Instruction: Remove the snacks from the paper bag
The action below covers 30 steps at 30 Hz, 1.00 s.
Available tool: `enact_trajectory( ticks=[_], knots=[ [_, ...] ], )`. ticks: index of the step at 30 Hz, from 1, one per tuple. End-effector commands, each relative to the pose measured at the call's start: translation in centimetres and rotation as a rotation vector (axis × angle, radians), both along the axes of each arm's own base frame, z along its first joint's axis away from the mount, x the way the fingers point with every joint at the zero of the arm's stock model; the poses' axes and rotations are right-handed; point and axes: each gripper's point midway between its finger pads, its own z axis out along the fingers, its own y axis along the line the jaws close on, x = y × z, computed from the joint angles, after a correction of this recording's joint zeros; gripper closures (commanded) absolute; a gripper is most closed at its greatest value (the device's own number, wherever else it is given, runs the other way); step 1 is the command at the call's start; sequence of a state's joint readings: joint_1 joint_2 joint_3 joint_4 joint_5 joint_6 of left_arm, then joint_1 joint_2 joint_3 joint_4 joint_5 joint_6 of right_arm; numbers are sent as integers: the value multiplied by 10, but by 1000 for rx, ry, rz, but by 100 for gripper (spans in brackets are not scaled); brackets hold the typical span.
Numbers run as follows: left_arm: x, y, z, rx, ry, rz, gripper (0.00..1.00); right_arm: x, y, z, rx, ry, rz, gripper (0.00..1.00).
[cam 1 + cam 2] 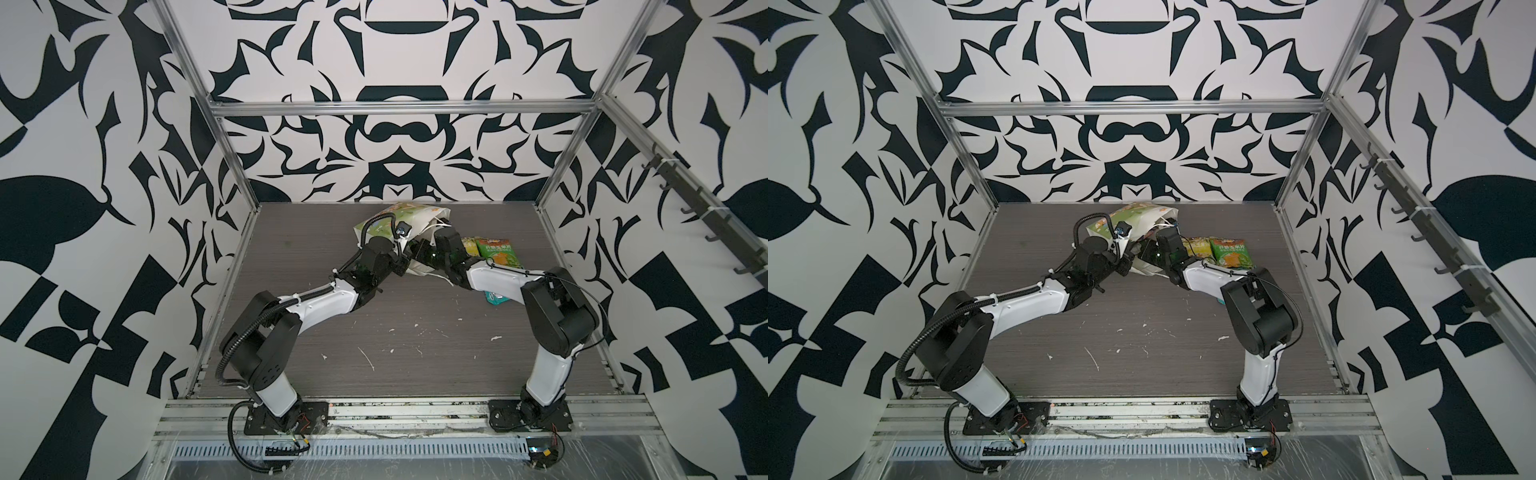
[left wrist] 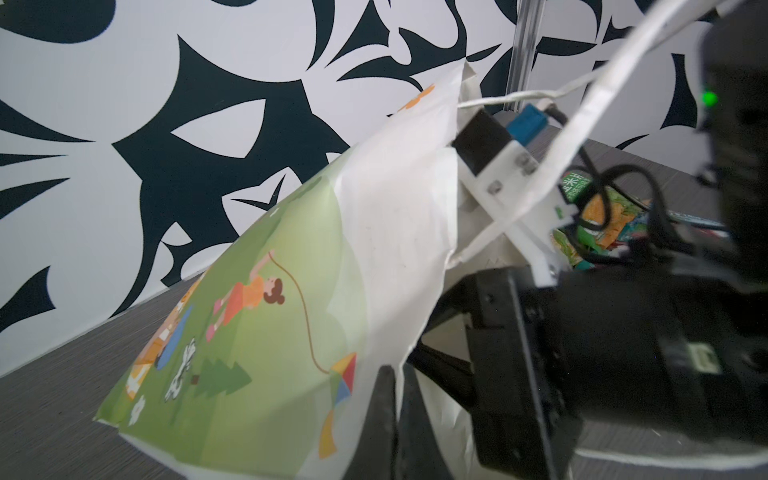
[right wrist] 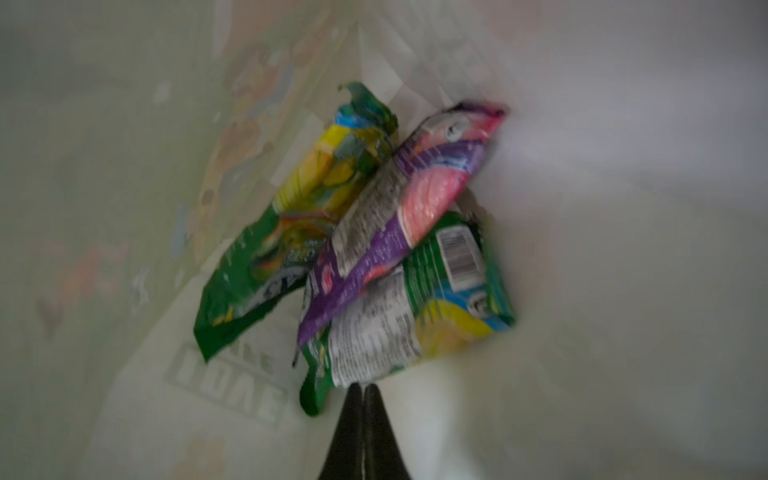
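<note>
Because the paper bag (image 2: 257, 332) lies on its side and its mouth would otherwise sag closed, the left tool (image 2: 395, 415) in the left wrist view pinches the white rim paper between its fingers and lifts it like a tent flap. I judge this is meant to give the right arm (image 2: 623, 340) a way in. Its wrist passes beneath the raised rim and a cord handle (image 2: 582, 104).

From inside the bag, the right wrist view shows three snacks (image 3: 374, 249) heaped at the closed end. A green-and-yellow packet (image 3: 266, 257) lies there with a purple packet (image 3: 395, 216) across it and a green barcode packet (image 3: 415, 324) nearest the camera. The right tool (image 3: 363, 399) is pressed together, its tips by the barcode packet's edge. Whether foil is nipped between them I cannot tell.

In both top views the bag sits at twelve o'clock on the table (image 1: 374, 332), its mouth turned roughly towards four o'clock. A yellow packet (image 1: 469, 246) and a green chips packet (image 1: 498, 251) lie side by side at two o'clock. In a top view a teal packet (image 1: 496, 297) lies at three o'clock, partly under the right forearm. All three lie on the right arm's side, probably so they stay clear of the mouth.
</note>
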State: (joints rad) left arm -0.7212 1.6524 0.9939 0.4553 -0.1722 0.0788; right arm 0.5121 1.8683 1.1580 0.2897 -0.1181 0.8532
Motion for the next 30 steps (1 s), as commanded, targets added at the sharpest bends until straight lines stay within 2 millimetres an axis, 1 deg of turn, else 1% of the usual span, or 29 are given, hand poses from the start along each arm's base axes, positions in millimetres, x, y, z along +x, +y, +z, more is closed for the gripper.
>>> enact_trajectory(
  ticks=[1,4,7,13,17,22,26,27,30],
  knots=[
    [-6,1,16,-33,-38,-21,100,18,6,13,35,3,-35,88],
    [-6,1,17,-34,-38,-25,100,29,3,2,74,43,-80,82],
    [-7,0,16,-36,-34,-29,100,38,1,-2,72,50,-115,76],
    [-7,0,17,-40,-37,-30,100,45,-10,-14,31,87,-180,73],
    [-6,-2,17,-41,-37,-36,100,53,-13,-19,36,85,-189,69],
    [-7,-5,16,-47,-27,-50,100,66,-12,-18,61,79,-209,68],
    [-7,-6,15,-50,-25,-51,100,75,-11,-23,79,85,-236,68],
    [-7,-6,16,-50,-25,-52,100,76,-11,-25,84,90,-241,69],
    [-7,-6,13,-49,-19,-55,100,82,-6,-27,104,85,-244,76]
  ],
)
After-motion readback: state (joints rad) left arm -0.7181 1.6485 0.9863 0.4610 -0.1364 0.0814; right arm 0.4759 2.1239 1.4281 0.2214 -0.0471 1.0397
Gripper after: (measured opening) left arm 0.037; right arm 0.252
